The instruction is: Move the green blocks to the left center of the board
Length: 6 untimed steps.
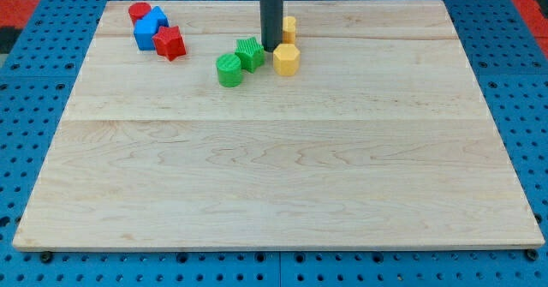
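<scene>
A pale wooden counter is laid on a blue pegboard. My tip is placed just right of the green star-shaped block, with the round green block on the star's other side, probably to push both toward the frame's left. No fingers exist.

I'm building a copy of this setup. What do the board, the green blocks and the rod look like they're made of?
The pale wooden board shows grain and plank seams, with a matte finish.
The green cylinder block and the ridged green block look like moulded or printed plastic, uniform in colour; I can't tell which.
The dark rod is smooth and matte grey, metal or plastic; my tip sits just right of the ridged block.
</scene>
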Tool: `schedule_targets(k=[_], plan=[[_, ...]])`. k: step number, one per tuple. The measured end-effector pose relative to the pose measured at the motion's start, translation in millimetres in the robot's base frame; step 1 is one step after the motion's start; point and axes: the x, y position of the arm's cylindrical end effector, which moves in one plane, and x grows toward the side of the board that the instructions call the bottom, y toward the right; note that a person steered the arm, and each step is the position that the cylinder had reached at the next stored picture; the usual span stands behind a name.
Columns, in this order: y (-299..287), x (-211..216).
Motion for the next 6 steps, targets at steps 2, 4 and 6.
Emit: schedule_targets(k=[2, 4, 6], plan=[[-32, 20], [-47, 16], [-70, 41]])
